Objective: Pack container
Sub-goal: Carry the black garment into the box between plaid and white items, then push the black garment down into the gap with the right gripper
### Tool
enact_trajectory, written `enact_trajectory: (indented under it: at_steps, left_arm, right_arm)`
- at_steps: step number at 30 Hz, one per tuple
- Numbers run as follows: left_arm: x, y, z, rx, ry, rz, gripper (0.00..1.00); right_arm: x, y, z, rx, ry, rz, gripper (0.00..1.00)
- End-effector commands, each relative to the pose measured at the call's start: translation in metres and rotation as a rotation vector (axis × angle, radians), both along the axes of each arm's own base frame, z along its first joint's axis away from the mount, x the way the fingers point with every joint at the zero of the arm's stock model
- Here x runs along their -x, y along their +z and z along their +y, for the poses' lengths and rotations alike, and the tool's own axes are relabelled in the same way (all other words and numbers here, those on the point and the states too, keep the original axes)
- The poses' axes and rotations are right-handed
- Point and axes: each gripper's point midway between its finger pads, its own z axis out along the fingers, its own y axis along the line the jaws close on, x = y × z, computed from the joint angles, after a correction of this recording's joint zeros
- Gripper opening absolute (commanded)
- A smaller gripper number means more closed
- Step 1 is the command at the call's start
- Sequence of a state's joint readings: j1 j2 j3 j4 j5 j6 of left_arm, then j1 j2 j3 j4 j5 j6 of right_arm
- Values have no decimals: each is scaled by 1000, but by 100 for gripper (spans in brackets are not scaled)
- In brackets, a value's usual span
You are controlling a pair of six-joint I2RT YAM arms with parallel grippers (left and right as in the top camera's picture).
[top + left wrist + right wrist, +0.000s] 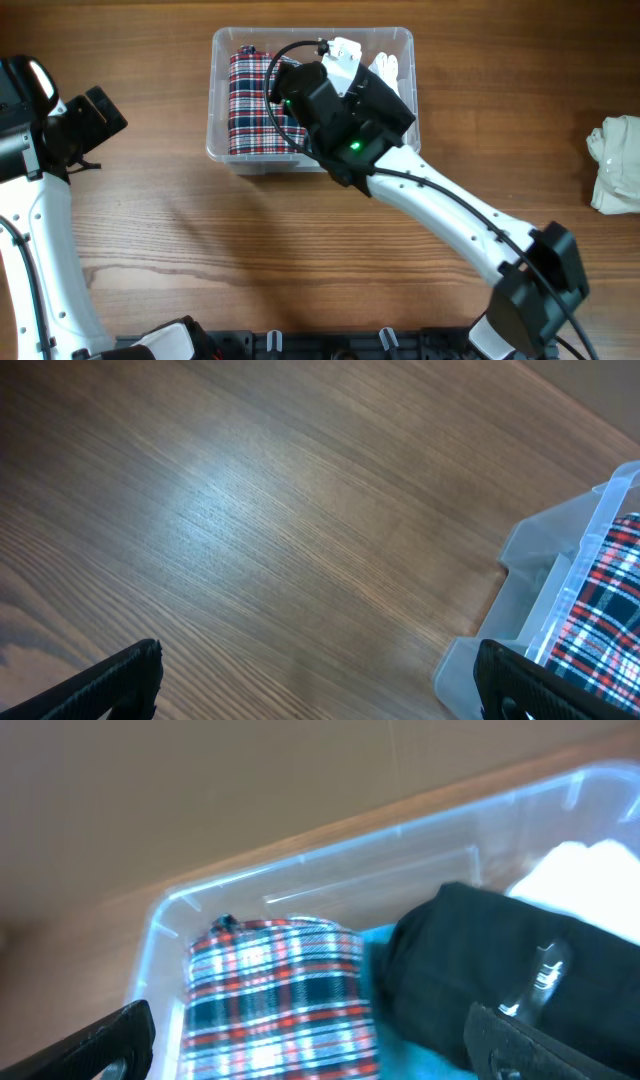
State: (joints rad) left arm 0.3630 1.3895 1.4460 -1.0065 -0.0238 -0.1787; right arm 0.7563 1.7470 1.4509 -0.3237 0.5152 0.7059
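Note:
The clear plastic container (pixel 225 140) stands at the table's back middle. Inside lie a folded red plaid garment (pixel 252 105), a teal one beneath it (pixel 380 1045), a black garment (pixel 470 960) and a white one (pixel 385 68). My right gripper (pixel 310 1045) is open and empty, hovering well above the plaid and black garments inside the container; in the overhead view its wrist (pixel 345 110) hides the container's middle. My left gripper (pixel 320 685) is open and empty over bare wood, left of the container's corner (pixel 520 590).
A crumpled pale garment (pixel 618 165) lies at the table's right edge. The left arm (pixel 45 130) stands at the left side. The right arm (pixel 470 225) slants across the table from the front right.

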Motion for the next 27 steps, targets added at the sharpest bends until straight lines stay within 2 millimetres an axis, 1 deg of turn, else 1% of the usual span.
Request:
enact_trajectory:
  at_steps: [1, 3, 4, 5, 8, 9, 10, 12, 16, 17, 19, 20, 21, 22, 23, 24, 25, 26, 27]
  left_arm:
    - [0, -2, 1, 13, 9, -1, 100]
    - [0, -2, 1, 13, 9, -1, 100]
    - [0, -2, 1, 13, 9, -1, 100]
    - [0, -2, 1, 13, 9, -1, 100]
    - [0, -2, 1, 13, 9, -1, 100]
    - [0, -2, 1, 13, 9, -1, 100]
    - [0, -2, 1, 13, 9, -1, 100]
    - [0, -2, 1, 13, 9, -1, 100]
    - [0, -2, 1, 13, 9, -1, 100]
    - [0, -2, 1, 13, 9, -1, 100]
    - [0, -2, 1, 13, 9, -1, 100]
    - [0, -2, 1, 13, 9, -1, 100]
    - [0, -2, 1, 13, 9, -1, 100]
    - [0, -2, 1, 13, 9, -1, 100]
    - [0, -2, 1, 13, 9, -1, 100]
    - [0, -2, 1, 13, 9, -1, 100]
    - [0, -2, 1, 13, 9, -1, 100]
    - [0, -2, 1, 13, 9, -1, 100]
    - [0, -2, 1, 13, 9, -1, 100]
  right_arm:
    - [14, 35, -41, 127, 62, 13, 100]
    - [19, 22, -69, 152, 57, 112, 100]
    - [18, 9, -87, 175, 63, 179, 100]
    - [19, 0, -99, 187, 67, 224, 100]
    - [13, -14, -122, 261, 98, 279, 100]
    - [12, -21, -132, 275, 83, 306, 100]
    - [11, -28, -137, 290, 88, 329, 100]
    - [10, -41, -133, 298, 146, 364, 97]
    - [13, -83, -132, 339, 167, 482, 95]
    - [13, -88, -132, 343, 167, 494, 92]
    - [12, -91, -132, 346, 168, 500, 87]
    - [12, -90, -132, 346, 169, 499, 82]
    - [13, -91, -132, 346, 169, 500, 72]
    - [13, -91, -132, 348, 169, 503, 55]
    - [13, -91, -132, 347, 169, 504, 47]
    - [14, -91, -130, 341, 176, 505, 36]
    - [15, -92, -127, 326, 188, 508, 15]
    - [15, -91, -124, 312, 200, 506, 4]
    - [14, -89, -120, 292, 215, 499, 4]
